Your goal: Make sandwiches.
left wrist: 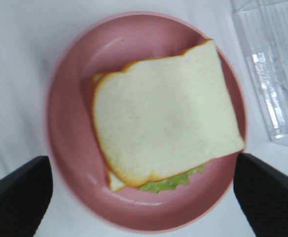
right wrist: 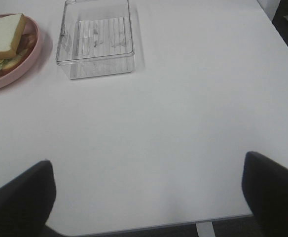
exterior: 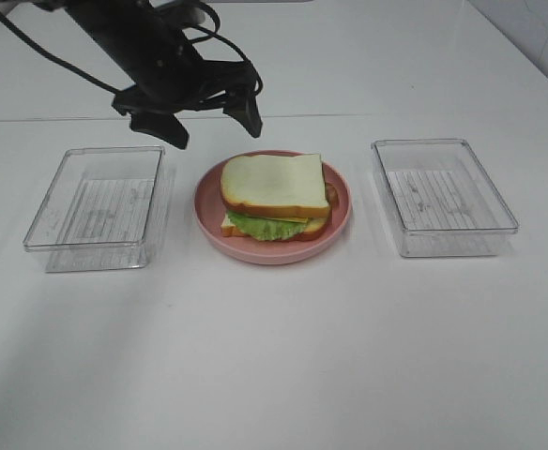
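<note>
White counter (exterior: 283,356) fills every view, plain and bare apart from three vessels set in a row. Above it, the left claw (exterior: 210,122) hangs in the air just behind the pink plate (exterior: 335,225), its two dark fingers spread wide and holding nothing; its own wrist camera looks straight down on the plate between those parted fingers. The right claw (right wrist: 149,197) is out of the high view, but its wrist camera shows its fingers also spread apart and empty, hovering over bare counter well away from the food. On the plate sits the sandwich (exterior: 274,197): a top bread slice (exterior: 272,181) with an orange-brown crust, slightly askew over a ruffled lettuce leaf (exterior: 260,225) that pokes out at the near edge, with a thin line of yellow that is probably the cheese (exterior: 288,218) and a reddish edge at the far right that may be bacon, though it is too small to be sure. A lower bread slice shows at one corner. By the look of it the stack is complete, so the assembly seems finished, with little left but for the left arm to draw clear. Either side of the plate stand the left tray (exterior: 96,208) and the right tray (exterior: 441,197), both clear plastic and both holding nothing.
</note>
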Available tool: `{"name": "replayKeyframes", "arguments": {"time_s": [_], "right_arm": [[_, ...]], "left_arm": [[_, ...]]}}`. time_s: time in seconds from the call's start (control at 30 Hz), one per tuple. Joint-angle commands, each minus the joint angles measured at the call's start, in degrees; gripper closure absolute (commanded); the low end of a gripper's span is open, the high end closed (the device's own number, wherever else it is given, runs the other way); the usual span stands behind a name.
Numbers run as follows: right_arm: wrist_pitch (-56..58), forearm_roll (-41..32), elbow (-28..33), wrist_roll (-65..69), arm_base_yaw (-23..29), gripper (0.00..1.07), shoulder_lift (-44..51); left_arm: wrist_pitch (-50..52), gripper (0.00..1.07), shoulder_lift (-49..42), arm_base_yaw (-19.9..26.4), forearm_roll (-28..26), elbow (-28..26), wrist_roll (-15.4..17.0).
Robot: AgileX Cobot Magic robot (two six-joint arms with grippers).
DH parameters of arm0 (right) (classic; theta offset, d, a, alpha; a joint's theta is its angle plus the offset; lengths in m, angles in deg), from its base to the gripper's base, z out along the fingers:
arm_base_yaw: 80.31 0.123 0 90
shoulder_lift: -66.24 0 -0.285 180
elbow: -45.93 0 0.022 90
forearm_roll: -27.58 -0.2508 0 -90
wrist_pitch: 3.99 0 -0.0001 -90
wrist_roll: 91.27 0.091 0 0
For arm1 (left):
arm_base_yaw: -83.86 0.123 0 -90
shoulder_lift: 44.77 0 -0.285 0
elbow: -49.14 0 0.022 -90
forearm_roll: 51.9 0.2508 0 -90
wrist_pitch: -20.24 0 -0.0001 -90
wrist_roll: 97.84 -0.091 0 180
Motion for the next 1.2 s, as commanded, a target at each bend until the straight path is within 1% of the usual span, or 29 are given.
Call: {"name": "replayKeyframes", "arguments": {"time_s": [0.03, 0.07, 0.1, 0.13, 0.17, 0.2, 0.23, 0.27, 0.3, 0.33, 0.37, 0.4, 0.43, 0.47, 0.5, 0.53, 0.57, 0.7, 0.83, 0.87, 1.1, 1.2], "right_arm": [[-0.40, -0.11, 0.23, -0.40, -0.40, 0.09, 1.83], [-0.40, -0.11, 0.23, -0.40, -0.40, 0.09, 1.83], [-0.40, -0.11, 0.23, -0.40, -0.40, 0.09, 1.83], [-0.40, -0.11, 0.23, -0.40, -0.40, 0.09, 1.83], [-0.40, -0.11, 0.23, -0.40, -0.40, 0.09, 1.83], [-0.40, -0.17, 0.23, -0.40, -0.40, 0.09, 1.83], [-0.40, -0.17, 0.23, -0.40, -0.40, 0.09, 1.83], [-0.40, -0.17, 0.23, -0.40, -0.40, 0.09, 1.83], [-0.40, -0.17, 0.23, -0.40, -0.40, 0.09, 1.83], [-0.40, -0.17, 0.23, -0.40, -0.40, 0.09, 1.83], [-0.40, -0.17, 0.23, -0.40, -0.40, 0.09, 1.83], [-0.40, -0.17, 0.23, -0.40, -0.40, 0.09, 1.83], [-0.40, -0.17, 0.23, -0.40, -0.40, 0.09, 1.83], [-0.40, -0.17, 0.23, -0.40, -0.40, 0.09, 1.83], [-0.40, -0.17, 0.23, -0.40, -0.40, 0.09, 1.83], [-0.40, -0.17, 0.23, -0.40, -0.40, 0.09, 1.83], [-0.40, -0.17, 0.23, -0.40, -0.40, 0.09, 1.83], [-0.40, -0.17, 0.23, -0.40, -0.40, 0.09, 1.83], [-0.40, -0.17, 0.23, -0.40, -0.40, 0.09, 1.83], [-0.40, -0.17, 0.23, -0.40, -0.40, 0.09, 1.83], [-0.40, -0.17, 0.23, -0.40, -0.40, 0.09, 1.83], [-0.40, -0.17, 0.23, -0.40, -0.40, 0.09, 1.83]], "left_arm": [[-6.88, 0.05, -4.24, 0.17, 9.17, 0.00, 3.38], [-6.88, 0.05, -4.24, 0.17, 9.17, 0.00, 3.38], [-8.31, 0.05, -4.81, 0.29, 10.83, -0.06, 3.78], [-10.71, 0.05, -6.02, 0.57, 14.61, -0.06, 5.04], [-10.71, 0.05, -6.02, 0.57, 14.61, -0.06, 5.04], [-12.55, 0.05, -6.88, 1.43, 17.65, -0.11, 6.70], [-13.29, 0.05, -7.39, 2.23, 18.74, -0.11, 6.88], [-13.29, 0.05, -7.39, 2.23, 18.74, -0.11, 6.88], [-15.70, 0.05, -8.31, 4.53, 20.68, -0.17, 6.99], [-16.90, 0.05, -8.65, 5.67, 21.66, -0.17, 6.82], [-16.90, 0.05, -8.65, 5.67, 21.66, -0.17, 6.82], [-19.77, 0.05, -9.22, 8.37, 23.89, -0.17, 5.67], [-19.77, 0.05, -9.22, 8.37, 23.89, -0.17, 5.67], [-20.51, 0.05, -9.63, 10.03, 24.98, -0.17, 5.10], [-20.97, 0.05, -10.26, 13.35, 25.44, -0.17, 2.35], [-20.97, 0.05, -10.26, 13.35, 25.44, -0.17, 2.35], [-21.08, 0.05, -10.71, 15.76, 24.75, -0.17, 1.03], [-21.49, 0.06, -11.17, 18.62, 23.78, -0.17, 0.92], [-22.98, 0.06, -11.29, 19.19, 23.78, -0.17, 0.57], [-23.20, 0.06, -11.29, 19.71, 24.18, -0.17, -0.34], [-24.12, 0.06, -12.66, 19.82, 23.32, -0.06, -0.57], [-23.95, 0.06, -14.32, 19.82, 22.17, 1.32, -0.57]]}}
